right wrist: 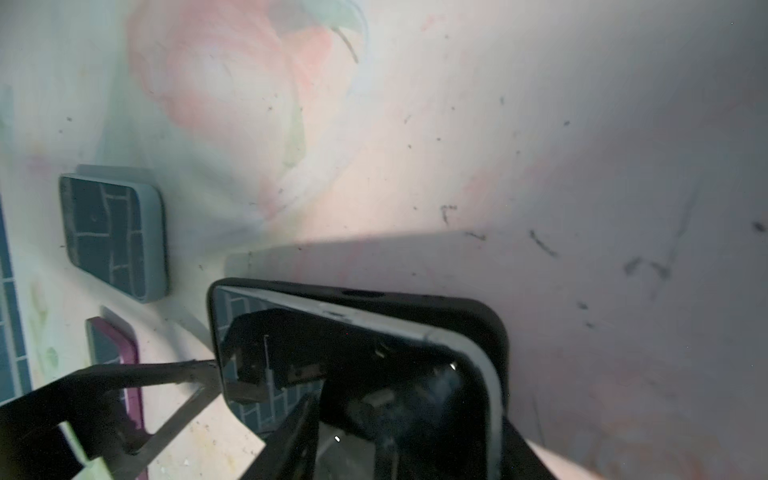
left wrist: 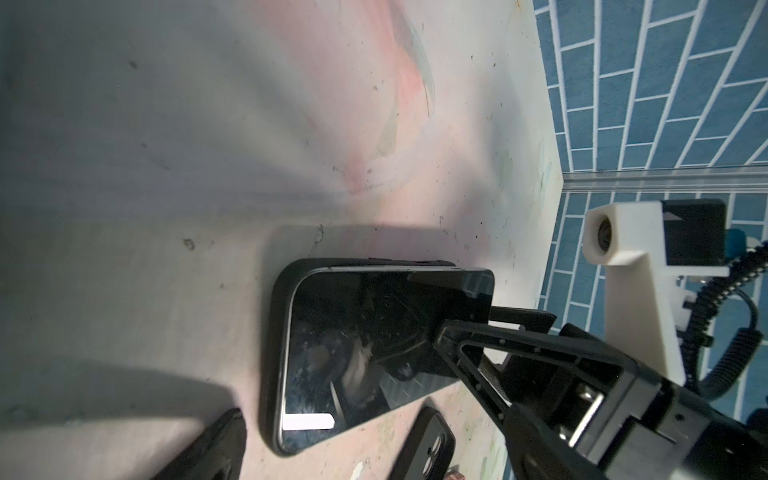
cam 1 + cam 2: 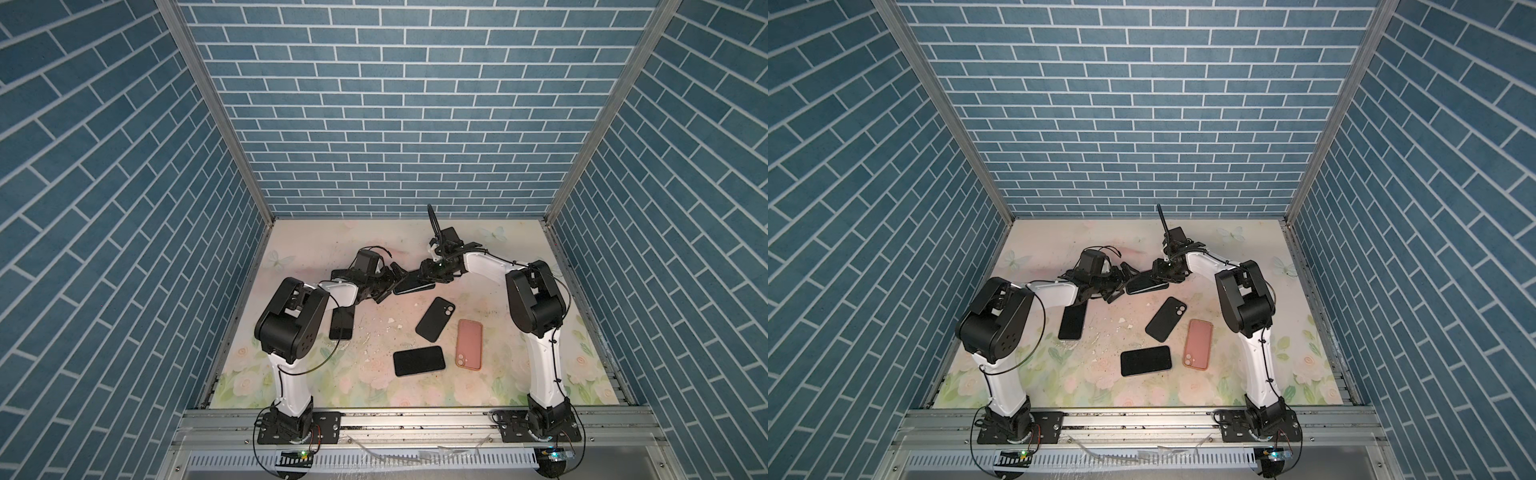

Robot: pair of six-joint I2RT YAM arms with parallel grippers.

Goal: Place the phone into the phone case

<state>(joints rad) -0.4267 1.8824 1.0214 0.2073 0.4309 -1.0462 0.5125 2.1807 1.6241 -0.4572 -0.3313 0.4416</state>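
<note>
Though unclear overhead, phone (image 1: 257, 316) atop case (image 1: 478, 320)

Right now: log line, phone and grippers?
black-screened phone in black case, on floral table, seating unclear; left gripper open, beside; right gripper open, at phone's end

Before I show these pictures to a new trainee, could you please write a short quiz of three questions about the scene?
1. True or false: the left claw is shut on the phone in front of it.
2. The lone case lying nearest the right arm is: A) green B) pink C) white.
3. What does that phone lie in?

Key
1: false, the claw stands open.
2: B.
3: a black case.
</note>
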